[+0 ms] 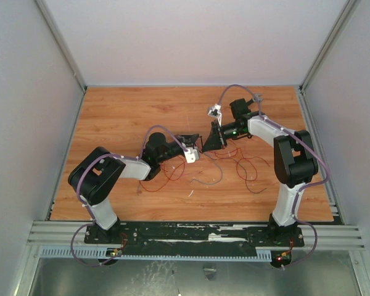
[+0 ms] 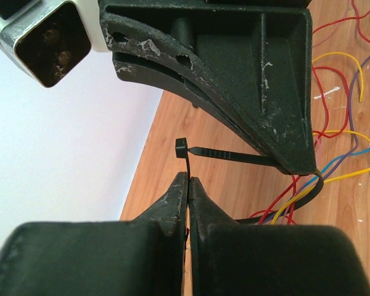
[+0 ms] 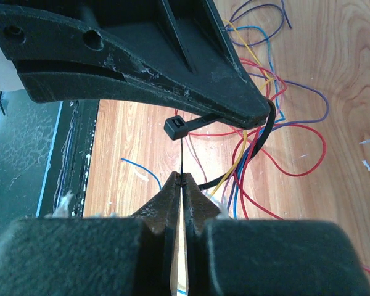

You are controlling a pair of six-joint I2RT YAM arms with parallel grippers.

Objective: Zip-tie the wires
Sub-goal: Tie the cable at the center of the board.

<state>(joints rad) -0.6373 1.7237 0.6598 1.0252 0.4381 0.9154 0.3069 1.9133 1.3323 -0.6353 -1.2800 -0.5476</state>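
Left claw (image 2: 189,185) and right claw (image 3: 181,180) are both pinching the zip tie (image 2: 222,154), which is looping the wires (image 2: 282,206) trailing toward 5 o'clock across the bench (image 1: 123,117).

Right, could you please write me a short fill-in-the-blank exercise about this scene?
The zip tie is coloured ___.
It loops around a bundle of ___.
The left gripper and right gripper are both ___ on it.
The table top looks like ___.
Missing: black; wires; shut; wood.
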